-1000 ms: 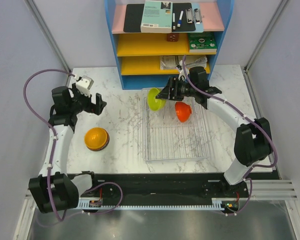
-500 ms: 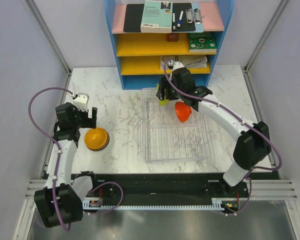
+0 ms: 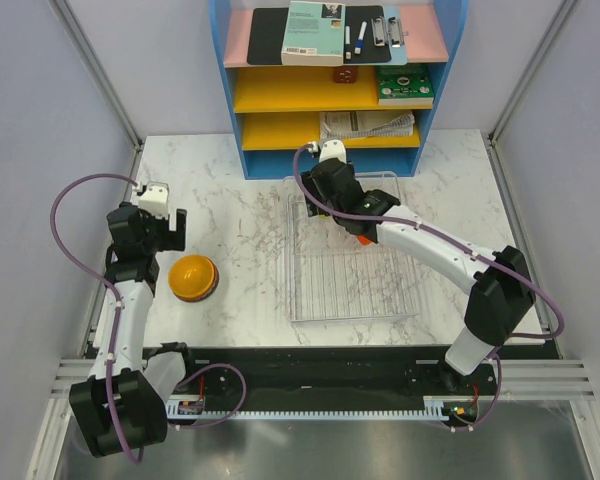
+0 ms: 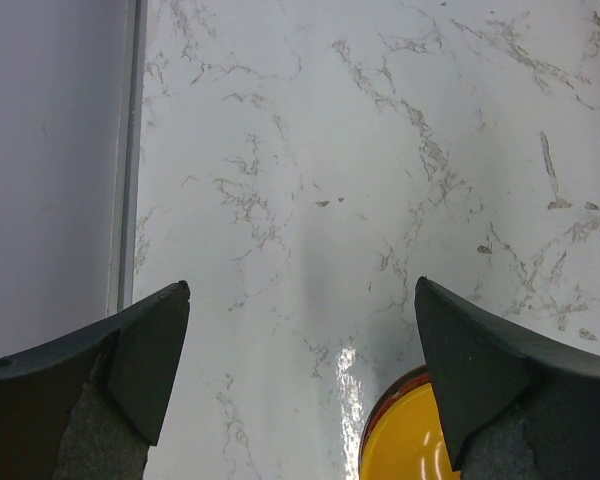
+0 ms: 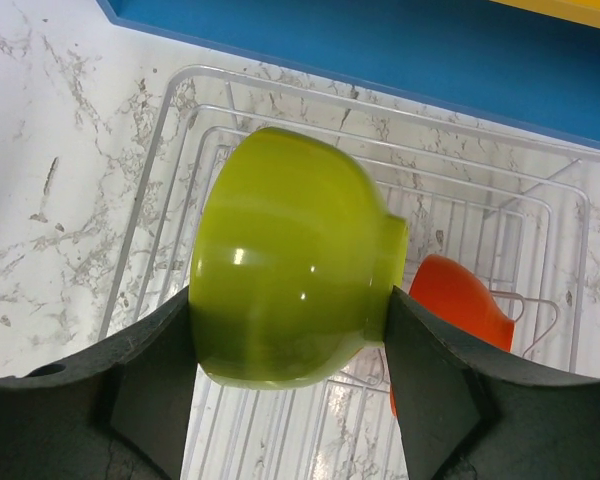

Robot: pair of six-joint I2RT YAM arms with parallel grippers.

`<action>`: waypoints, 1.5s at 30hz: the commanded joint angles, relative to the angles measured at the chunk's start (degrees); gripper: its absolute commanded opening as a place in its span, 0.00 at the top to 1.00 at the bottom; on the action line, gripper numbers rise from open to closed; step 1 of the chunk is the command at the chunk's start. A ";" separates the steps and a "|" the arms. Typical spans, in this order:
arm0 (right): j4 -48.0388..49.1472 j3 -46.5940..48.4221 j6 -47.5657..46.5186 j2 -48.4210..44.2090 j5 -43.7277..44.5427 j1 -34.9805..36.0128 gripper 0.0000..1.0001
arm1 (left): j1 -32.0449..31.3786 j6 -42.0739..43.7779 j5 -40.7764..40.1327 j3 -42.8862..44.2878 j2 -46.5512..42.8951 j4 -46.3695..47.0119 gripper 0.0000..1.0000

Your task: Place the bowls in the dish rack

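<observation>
Dish rack (image 3: 345, 285) of thin silvery wire lies flat on the marble table (image 3: 240, 200), right of centre. Its long axis runs from the near edge toward the back, and its far end sits just short of the blue-and-yellow shelf unit (image 3: 280, 90).

The right arm (image 3: 430, 245) reaches diagonally across the rack to its far-left corner. The left arm (image 3: 125, 300) is bent over the left part of the table, well apart from the rack.

An orange bowl (image 3: 193, 277) sits on the bare table left of the rack, apparently mouth up, with its hollow upward. The lime-green bowl (image 5: 290, 270) is clamped in the right gripper (image 5: 288, 310), one finger on each flank, above the rack's far-left bars. It is tipped on its side with its axis lying across the jaws. The small foot points to the right in the wrist view, and the mouth is turned out of sight. A red-orange bowl (image 5: 450, 295) stands inside the rack just beside it, in the far-right part, showing its outer wall.

The left gripper (image 4: 302, 290) hangs spread wide and empty above the marble. The orange bowl's rim peeks in by one fingertip.
</observation>
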 commanded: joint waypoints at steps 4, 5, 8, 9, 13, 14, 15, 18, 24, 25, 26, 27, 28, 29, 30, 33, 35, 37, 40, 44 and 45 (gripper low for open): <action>2.11 -0.87 -0.54 -1.35 3.82 2.59 1.00 | 0.89 -1.15 -1.34 -0.42 -1.19 2.92 0.00; 2.11 -1.04 -0.46 -1.35 3.82 2.86 1.00 | 0.98 -1.15 -1.34 -0.51 -1.28 2.93 0.00; 2.29 -1.31 -0.02 -0.83 3.29 3.38 1.00 | 1.16 -1.15 -1.34 -0.51 -1.19 3.01 0.00; 2.29 -1.57 -0.02 -0.65 3.03 3.47 1.00 | 1.24 -1.15 -1.25 -0.42 -1.19 2.93 0.00; 2.20 -2.10 0.60 0.31 2.59 3.74 1.00 | 1.42 -1.15 -1.25 -0.51 -1.02 2.93 0.00; 2.38 -2.36 0.69 0.49 2.67 3.82 1.00 | 1.51 -1.23 -1.25 -0.42 -1.01 3.01 0.00; 2.38 -2.45 0.60 0.67 2.68 3.82 1.00 | 1.59 -1.23 -1.16 -0.42 -1.01 3.01 0.00; 2.38 -2.80 0.95 1.11 2.33 4.00 1.00 | 1.68 -1.23 -1.07 -0.42 -0.93 3.01 0.00; 2.55 -3.07 1.30 2.51 1.09 4.44 1.00 | 1.77 -1.23 -0.99 -0.42 -0.75 3.01 0.00; 2.55 -2.98 1.48 2.86 0.83 4.53 1.00 | 1.86 -1.15 -0.90 -0.42 -0.75 3.01 0.00; 2.55 -2.98 1.48 3.13 0.74 4.61 1.00 | 1.86 -1.23 -0.90 -0.42 -0.75 3.01 0.00; 2.55 -2.98 1.56 3.30 0.83 4.79 1.00 | 1.86 -1.23 -0.90 -0.42 -0.75 3.10 0.00; 2.64 -2.98 1.57 3.48 0.74 4.79 1.00 | 1.95 -1.23 -0.90 -0.42 -0.75 3.01 0.00; 2.64 -3.07 1.65 3.66 0.65 4.97 1.00 | 2.03 -1.23 -0.98 -0.42 -0.75 3.01 0.00; 2.64 -3.07 1.91 4.01 0.57 4.88 1.00 | 2.03 -1.23 -0.81 -0.42 -0.84 3.01 0.00; 2.82 -3.33 2.27 4.19 -0.05 4.88 1.00 | 2.03 -1.23 -0.81 -0.42 -0.75 3.01 0.00; 2.91 -3.68 2.71 4.27 -0.40 4.97 1.00 | 2.21 -1.23 -0.72 -0.42 -0.75 3.01 0.00; 3.17 -3.77 2.97 4.45 -1.10 4.97 1.00 | 2.30 -1.23 -0.72 -0.42 -0.84 3.10 0.00; 3.17 -3.94 3.32 4.80 -1.63 4.88 1.00 | 2.30 -1.23 -0.63 -0.42 -0.75 3.01 0.00; 3.43 -4.38 3.85 5.15 -2.77 4.97 1.00 | 2.30 -1.23 -0.55 -0.33 -0.75 2.93 0.00; 3.61 -4.47 4.02 5.24 -3.47 4.88 1.00 | 2.39 -1.23 -0.55 -0.42 -0.75 3.01 0.00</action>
